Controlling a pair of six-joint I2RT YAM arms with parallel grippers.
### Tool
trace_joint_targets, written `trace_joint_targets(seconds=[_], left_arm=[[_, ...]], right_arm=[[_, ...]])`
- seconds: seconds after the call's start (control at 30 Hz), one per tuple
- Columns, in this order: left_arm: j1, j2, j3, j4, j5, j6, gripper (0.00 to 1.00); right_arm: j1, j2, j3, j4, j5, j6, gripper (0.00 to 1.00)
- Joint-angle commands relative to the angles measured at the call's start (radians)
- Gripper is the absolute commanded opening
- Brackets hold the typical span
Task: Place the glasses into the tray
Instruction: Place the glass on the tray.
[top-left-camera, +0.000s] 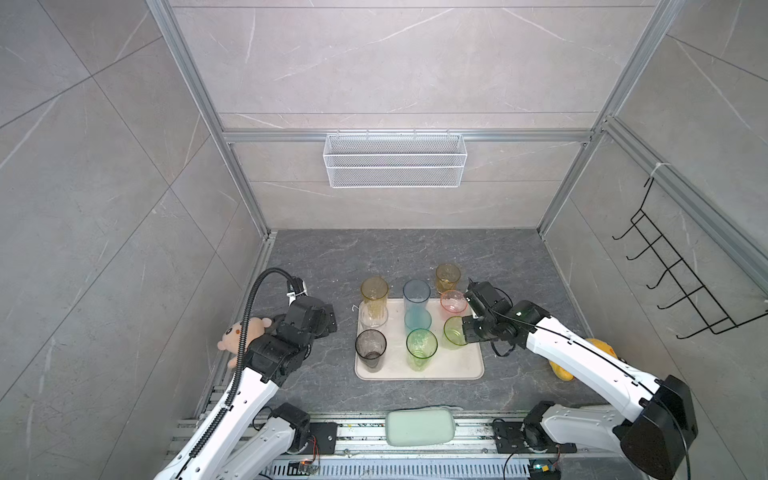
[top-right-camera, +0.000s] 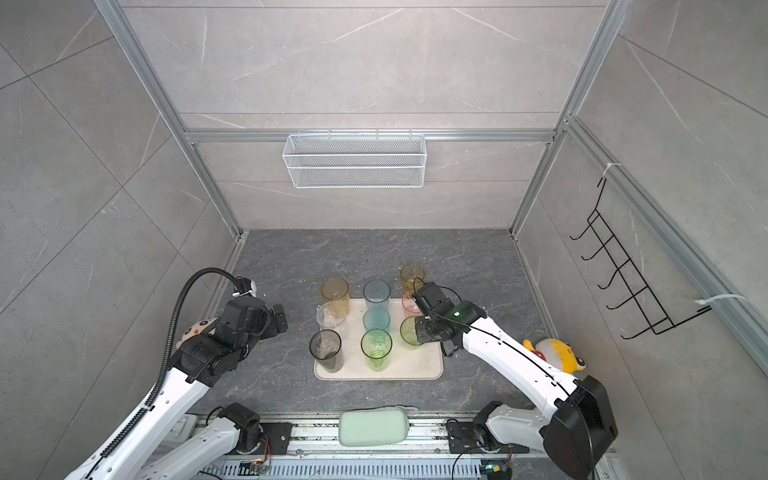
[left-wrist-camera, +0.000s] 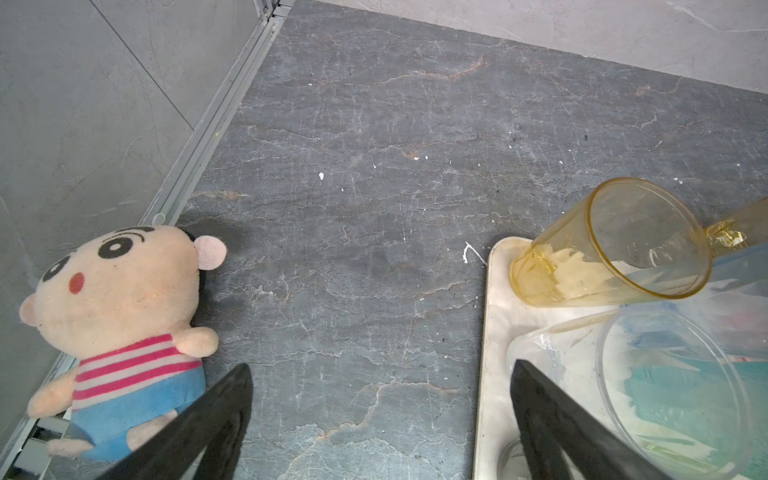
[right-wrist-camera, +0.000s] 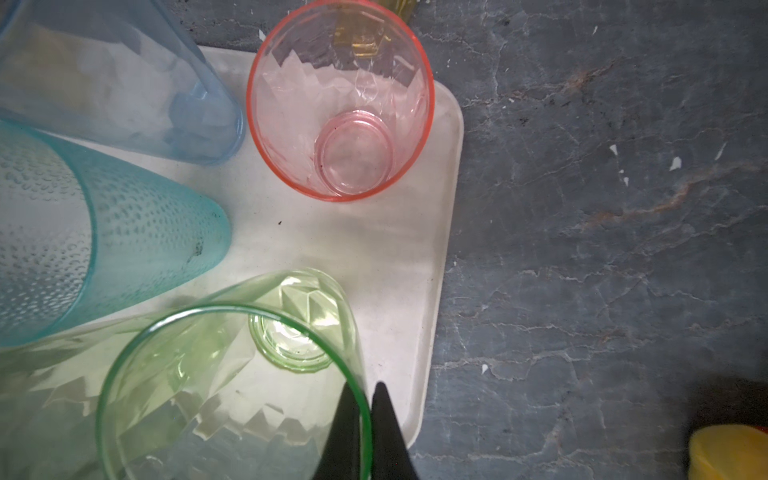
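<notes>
The cream tray (top-left-camera: 457, 368) (top-right-camera: 415, 368) lies mid-table with several tinted glasses upright on it: amber (top-left-camera: 374, 291), clear (top-left-camera: 373, 318), smoky grey (top-left-camera: 370, 347), pale blue (top-left-camera: 416, 293), teal (top-left-camera: 417, 322), tall green (top-left-camera: 421, 347) and pink (top-left-camera: 453, 300). A second amber glass (top-left-camera: 447, 276) stands on the table just beyond the tray's far right corner. My right gripper (right-wrist-camera: 365, 395) (top-left-camera: 464, 330) is shut on the rim of the short green glass (right-wrist-camera: 232, 374) (top-left-camera: 453, 331), one finger inside and one outside, over the tray's right side. My left gripper (left-wrist-camera: 381, 365) (top-left-camera: 328, 320) hangs open and empty left of the tray.
A plush doll (top-left-camera: 241, 336) (left-wrist-camera: 120, 316) lies by the left wall under my left arm. A yellow plush toy (top-left-camera: 598, 357) sits right of the tray. A pale green pad (top-left-camera: 419, 426) rests on the front rail. A wire basket (top-left-camera: 395, 160) and black hooks (top-left-camera: 681, 282) hang on the walls.
</notes>
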Motion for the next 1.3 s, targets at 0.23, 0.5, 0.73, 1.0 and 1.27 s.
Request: trace_joint_targets(seconds=[0.23,0.5,0.73,1.0,1.27], left_arm=[[-0.003,-0.009,-0.002,0.010,-0.001,-0.019,0.97],[-0.003,-0.009,-0.001,0.010,-0.002,-0.019,0.97],[-0.004,-0.009,-0.002,0.007,-0.003,-0.019,0.97],[-0.005,-0.011,0.000,0.006,-0.005,-0.020,0.97],[-0.005,-0.010,0.000,0.006,-0.006,-0.018,0.97]], right_arm=[[0.004,0.057,-0.035,0.056,0.052,0.037,0.00],[0.002,0.074,-0.037,0.067,0.070,0.038,0.00],[0.001,0.091,-0.035,0.075,0.073,0.039,0.00],[-0.005,0.121,-0.027,0.083,0.073,0.041,0.00],[-0.014,0.143,-0.015,0.074,0.073,0.048,0.00]])
